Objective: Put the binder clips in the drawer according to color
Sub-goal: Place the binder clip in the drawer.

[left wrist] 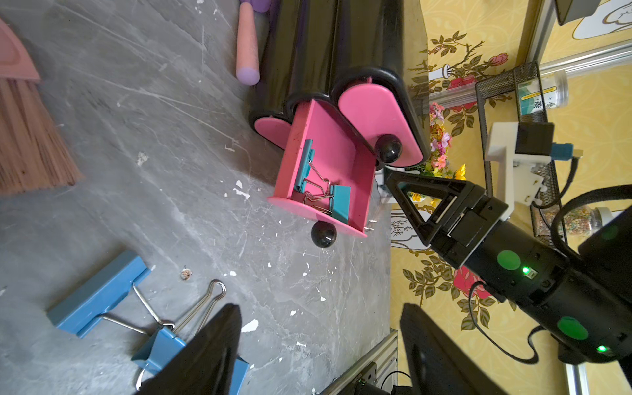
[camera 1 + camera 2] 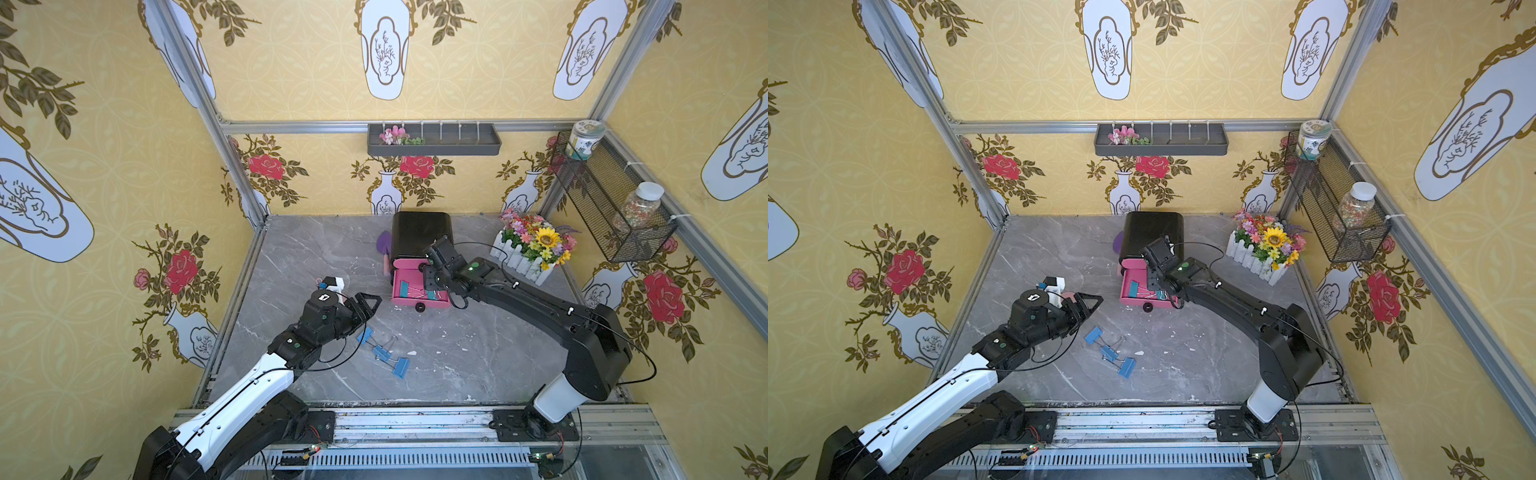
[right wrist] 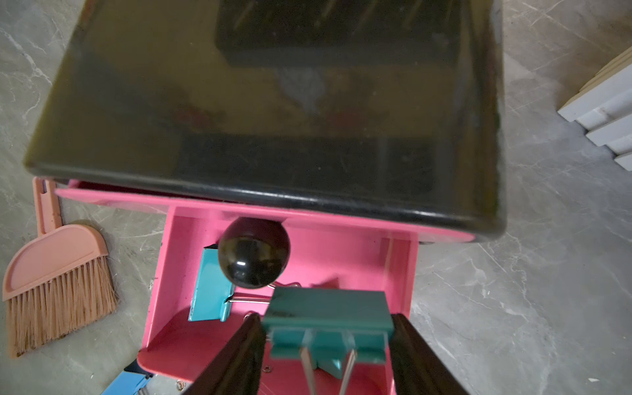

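- clips look small, light and hard. the painted body could slip, so the best place to pinch looks like across the flat body or on the wire handles.
- one teal clip (image 3: 328, 307) sits between the fingers of the right end effector (image 3: 325, 319), above the open middle pink drawer (image 1: 345, 154) of the black cabinet (image 2: 419, 237). it is not clear if the fingers squeeze it or are loose around it.
- two more teal clips (image 1: 304, 167) lie inside that drawer, wire handles tangled.
- three blue clips (image 2: 380, 353) lie close together on the table (image 2: 311, 257), in front of the cabinet. their wire handles cross, so lifting one may drag another.
- left end effector (image 1: 319, 311) hangs well above the table near the blue clips, fingers apart, nothing in them.
- top drawer's black knob (image 3: 253, 253) sticks out over the open drawer, so a clip likely has to go down in front of it.
- table is mostly bare between the blue clips and the cabinet. a small broom (image 3: 58, 284) lies on one side of the cabinet and a flower box (image 2: 528, 249) stands on the other, both off the path.
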`<state>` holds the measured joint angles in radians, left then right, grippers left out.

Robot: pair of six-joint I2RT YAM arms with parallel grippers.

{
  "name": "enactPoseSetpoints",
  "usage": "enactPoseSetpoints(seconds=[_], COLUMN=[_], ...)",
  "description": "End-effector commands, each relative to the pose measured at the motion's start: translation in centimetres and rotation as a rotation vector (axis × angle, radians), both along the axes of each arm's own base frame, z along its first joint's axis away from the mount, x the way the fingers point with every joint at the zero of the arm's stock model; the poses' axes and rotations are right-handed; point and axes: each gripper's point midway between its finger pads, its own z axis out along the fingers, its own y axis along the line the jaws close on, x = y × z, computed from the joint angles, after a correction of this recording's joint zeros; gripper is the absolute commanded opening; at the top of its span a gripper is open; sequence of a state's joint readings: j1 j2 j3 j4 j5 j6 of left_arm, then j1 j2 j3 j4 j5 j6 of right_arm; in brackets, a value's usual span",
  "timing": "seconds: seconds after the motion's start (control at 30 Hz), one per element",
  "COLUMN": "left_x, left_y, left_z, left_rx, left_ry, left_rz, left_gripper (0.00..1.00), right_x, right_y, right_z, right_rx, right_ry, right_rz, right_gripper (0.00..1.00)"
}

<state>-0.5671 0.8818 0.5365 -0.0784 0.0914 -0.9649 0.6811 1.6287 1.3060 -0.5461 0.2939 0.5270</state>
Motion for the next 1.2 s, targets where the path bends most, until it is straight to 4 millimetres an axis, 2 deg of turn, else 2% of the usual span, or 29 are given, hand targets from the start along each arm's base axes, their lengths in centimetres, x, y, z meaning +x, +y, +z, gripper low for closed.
enactPoseSetpoints(seconds=[0.0, 0.17, 0.33, 0.5, 0.63, 0.73, 0.8, 0.83, 0.93, 1.07, 1.17], left_x=[0.1, 0.2, 0.1, 0.1, 0.0, 0.1, 0.1, 0.1, 0.1, -0.3, -0.7], left_y=[-0.4, -0.4, -0.3, -0.4, -0.3, -0.3, -0.3, -0.3, -0.2, 0.2, 0.7], left_z=[0.4, 0.6, 0.6, 0.5, 0.1, 0.2, 0.4, 0.6, 1.0, 1.4, 1.4], left_rx=[-0.014, -0.018, -0.017, -0.015, -0.010, -0.011, -0.011, -0.010, -0.009, -0.006, 0.003], left_ry=[-0.020, -0.025, -0.028, -0.024, -0.014, -0.017, -0.024, -0.027, -0.032, -0.034, -0.031], left_rz=[-0.015, -0.015, -0.015, -0.018, -0.016, -0.015, -0.013, -0.012, -0.010, -0.005, 0.005], left_gripper=[0.79, 0.79, 0.79, 0.79, 0.78, 0.78, 0.78, 0.78, 0.78, 0.78, 0.78], right_x=[0.7, 0.9, 0.5, -2.2, -6.6, -9.6, -10.9, -11.4, -11.8, -11.1, -10.2], right_y=[0.0, 0.1, 0.0, -0.7, -1.2, -1.4, -1.6, -1.7, -1.6, -0.8, 0.1], right_z=[0.3, 0.5, 1.7, 1.8, -0.4, -2.4, -3.8, -4.5, -6.4, -8.3, -8.8], right_rx=[0.002, -0.001, 0.020, 0.070, 0.128, 0.156, 0.162, 0.167, 0.189, 0.188, 0.186], right_ry=[-0.035, -0.039, -0.062, -0.046, 0.014, 0.053, 0.072, 0.082, 0.099, 0.104, 0.095], right_rz=[-0.020, -0.019, -0.014, 0.004, 0.016, 0.021, 0.011, 0.004, -0.008, -0.014, -0.006], right_gripper=[0.68, 0.73, 0.74, 0.63, 0.47, 0.40, 0.39, 0.35, 0.25, 0.24, 0.23])
